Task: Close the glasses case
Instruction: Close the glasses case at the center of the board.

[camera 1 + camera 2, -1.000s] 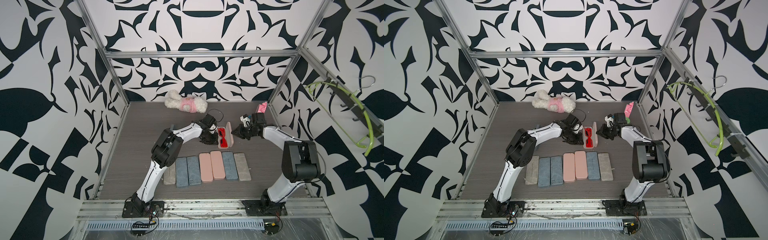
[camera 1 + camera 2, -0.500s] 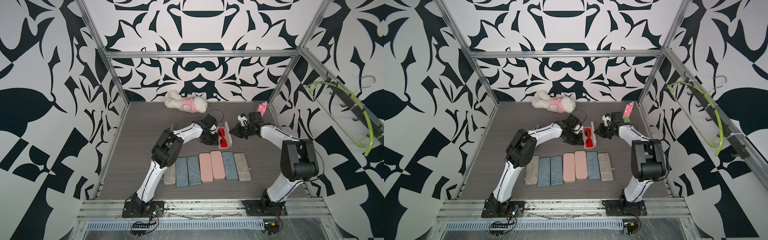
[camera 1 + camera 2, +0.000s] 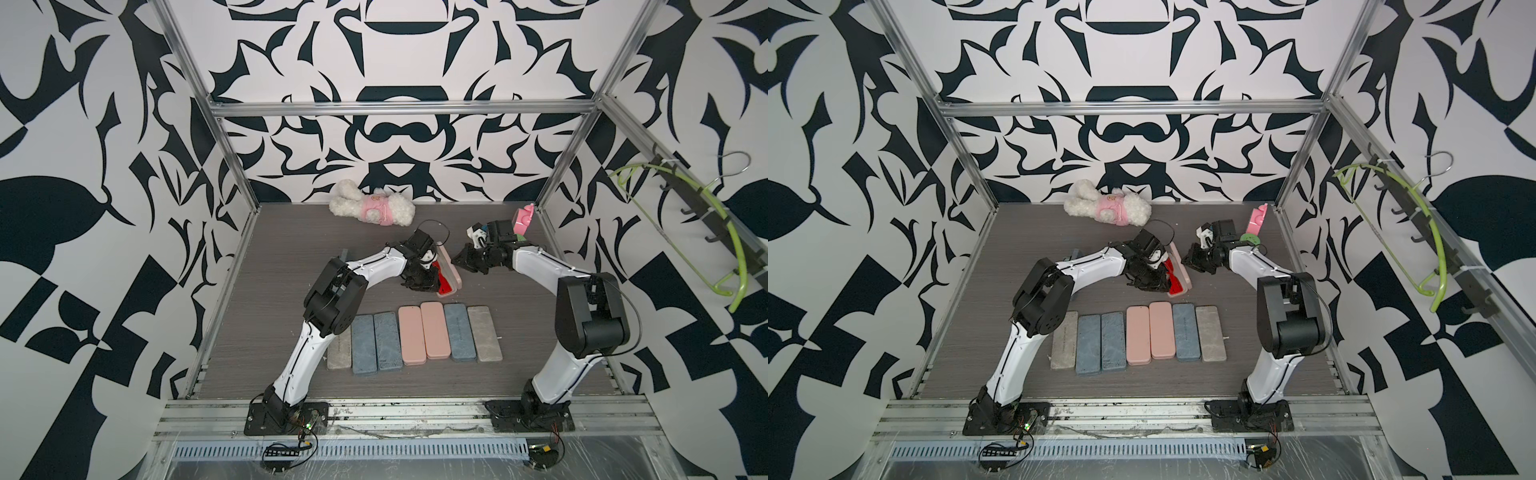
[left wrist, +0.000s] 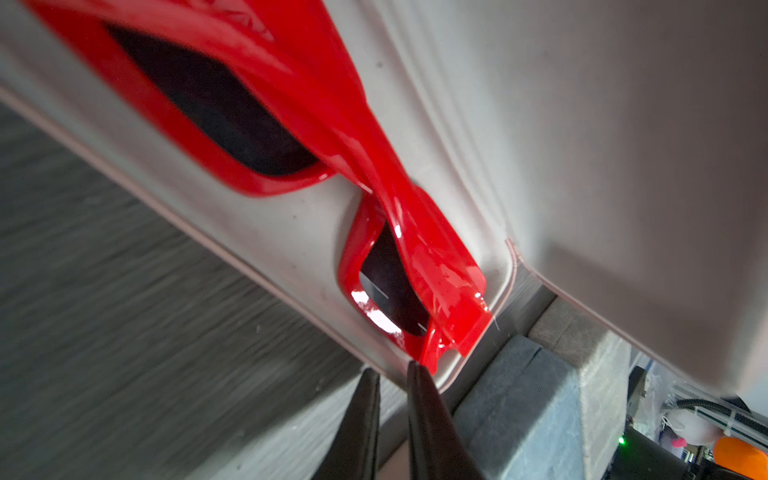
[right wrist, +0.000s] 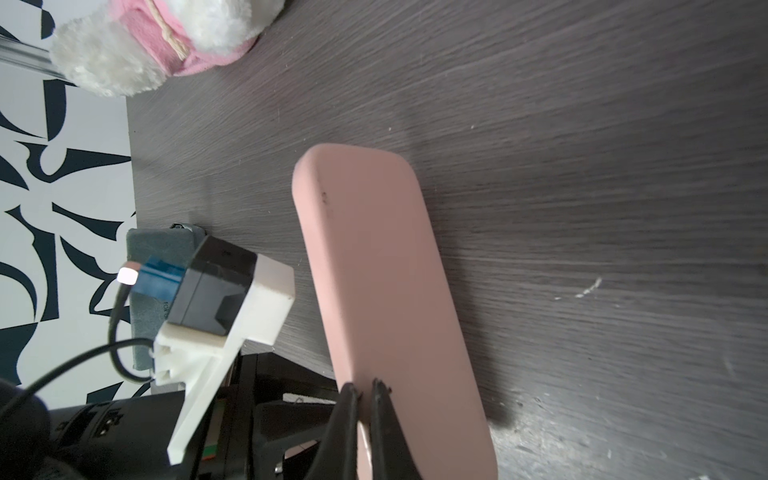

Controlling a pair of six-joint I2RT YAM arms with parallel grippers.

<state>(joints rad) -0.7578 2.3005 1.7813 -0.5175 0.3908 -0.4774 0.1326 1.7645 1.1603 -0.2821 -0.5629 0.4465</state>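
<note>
A pink glasses case (image 3: 452, 269) lies open mid-table with red sunglasses (image 3: 444, 286) in its base. In both top views its lid (image 3: 1182, 270) leans over the base. My left gripper (image 3: 420, 283) is at the base's near end. In the left wrist view its fingers (image 4: 419, 399) pinch the base rim (image 4: 270, 232) beside the sunglasses (image 4: 332, 137), with the lid's pale lining (image 4: 623, 166) close above. My right gripper (image 3: 459, 260) is shut, and its tips (image 5: 365, 386) press on the lid's pink outer face (image 5: 382, 270).
A row of several closed cases (image 3: 424, 332), grey, blue and pink, lies just in front of the open one. A white and pink plush toy (image 3: 372, 208) sits at the back wall. A pink toy (image 3: 523, 218) stands in the back right corner.
The right gripper has moved left against the lid, and the lid has tipped from upright to leaning over the sunglasses. The left gripper has stayed on the base.
</note>
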